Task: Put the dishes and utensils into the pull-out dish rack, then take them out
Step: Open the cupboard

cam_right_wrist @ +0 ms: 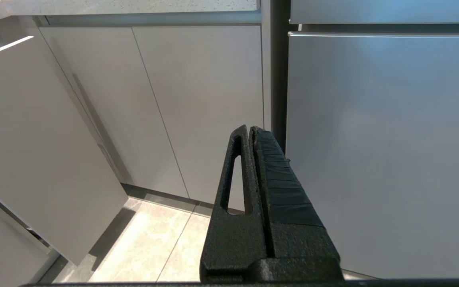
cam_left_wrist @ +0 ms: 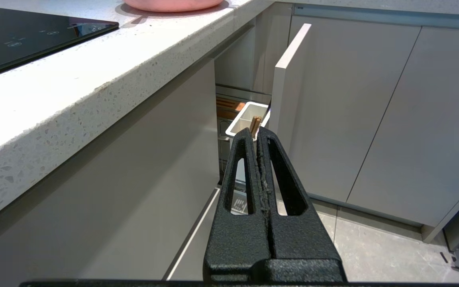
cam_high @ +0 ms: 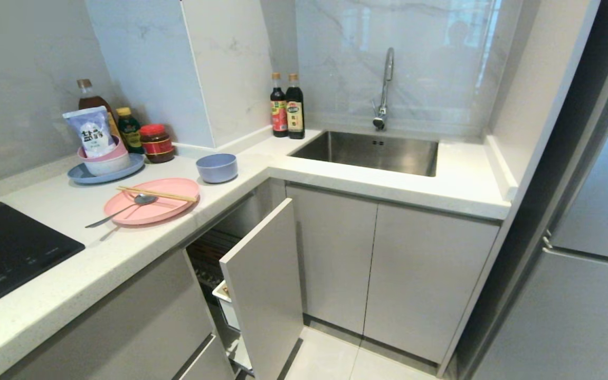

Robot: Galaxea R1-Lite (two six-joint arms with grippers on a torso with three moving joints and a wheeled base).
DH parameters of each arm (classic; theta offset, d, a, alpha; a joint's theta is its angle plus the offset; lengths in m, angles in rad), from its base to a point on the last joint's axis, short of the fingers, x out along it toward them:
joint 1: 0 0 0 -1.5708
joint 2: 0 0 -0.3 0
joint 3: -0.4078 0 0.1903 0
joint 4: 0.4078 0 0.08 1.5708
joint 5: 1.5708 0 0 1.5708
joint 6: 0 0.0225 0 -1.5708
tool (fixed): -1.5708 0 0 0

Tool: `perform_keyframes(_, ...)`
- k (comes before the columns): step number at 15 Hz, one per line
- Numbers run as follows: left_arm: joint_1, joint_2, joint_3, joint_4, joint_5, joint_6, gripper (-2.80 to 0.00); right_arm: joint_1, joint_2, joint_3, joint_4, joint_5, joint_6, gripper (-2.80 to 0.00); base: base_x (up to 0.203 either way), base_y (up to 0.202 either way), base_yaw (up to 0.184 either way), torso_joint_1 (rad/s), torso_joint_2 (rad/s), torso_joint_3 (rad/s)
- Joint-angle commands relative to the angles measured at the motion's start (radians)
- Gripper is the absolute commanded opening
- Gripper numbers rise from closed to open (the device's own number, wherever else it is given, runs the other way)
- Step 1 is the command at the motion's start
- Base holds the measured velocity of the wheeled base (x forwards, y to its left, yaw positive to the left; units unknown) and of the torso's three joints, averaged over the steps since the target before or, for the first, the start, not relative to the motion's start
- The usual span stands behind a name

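Countertop (cam_high: pixel 98 248) holds pink plate (cam_high: pixel 152 200) (head view, left wrist view); left gripper (cam_left_wrist: pixel 257 133), right gripper (cam_right_wrist: pixel 249 131) pressed together

Pull-out dish rack (cam_high: pixel 214 264): mostly hidden behind its own front panel (cam_high: pixel 264 285) & under the bench (cam_high: pixel 45 295); only dark wire bits and a corner of the white cutlery box (cam_high: pixel 223 292) show in head view. Left wrist view: pink plate (cam_left_wrist: pixel 173 4) cut off by pic edge, only its rim visible; brown sticks in cutlery box (cam_left_wrist: pixel 247 119) partly behind left hand (cam_left_wrist: pixel 256 133), can't tell what they are. Cooktop (cam_high: pixel 3 253) cut by head view's edge. Bottle labels (cam_high: pixel 287 113) too small to read.
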Motion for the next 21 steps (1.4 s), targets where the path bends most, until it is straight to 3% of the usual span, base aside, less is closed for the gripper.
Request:
perform_keyframes(1,0.000,0.000,0.000,0.000,0.000,0.000,-2.80,0.000,-0.003,0.000,0.000,0.000,0.001,-2.80,0.000,0.000,0.000,0.000,0.00,0.000)
perform_keyframes(3,0.000,0.001,0.000,0.001,-0.001,0.007,-2.80,0.000,-0.004,0.000,0.000,0.000,0.001,-2.80,0.000,0.000,0.000,0.000,0.00,0.000)
perform_keyframes(5,0.000,0.001,0.000,-0.002,0.000,-0.034,-2.80,0.000,-0.004,0.000,0.000,0.000,0.001,-2.80,0.000,0.000,0.000,0.000,0.00,0.000)
perform_keyframes(10,0.000,0.001,-0.054,0.009,0.010,-0.024,-2.80,0.000,-0.004,0.000,0.000,0.000,0.001,-2.80,0.000,0.000,0.000,0.000,0.00,0.000)
perform_keyframes(13,0.001,0.042,-0.350,0.149,0.017,-0.020,-2.80,0.000,-0.004,0.000,0.000,0.000,0.001,-2.80,0.000,0.000,0.000,0.000,0.00,0.000)
perform_keyframes(15,-0.001,0.129,-0.615,0.294,0.020,-0.006,-2.80,0.000,-0.004,0.000,0.000,0.000,0.001,-2.80,0.000,0.000,0.000,0.000,0.00,0.000)
perform_keyframes(21,0.016,0.727,-1.206,0.410,0.035,0.009,-2.80,0.000,-0.004,0.000,0.000,0.000,0.001,-2.80,0.000,0.000,0.000,0.000,0.00,0.000)
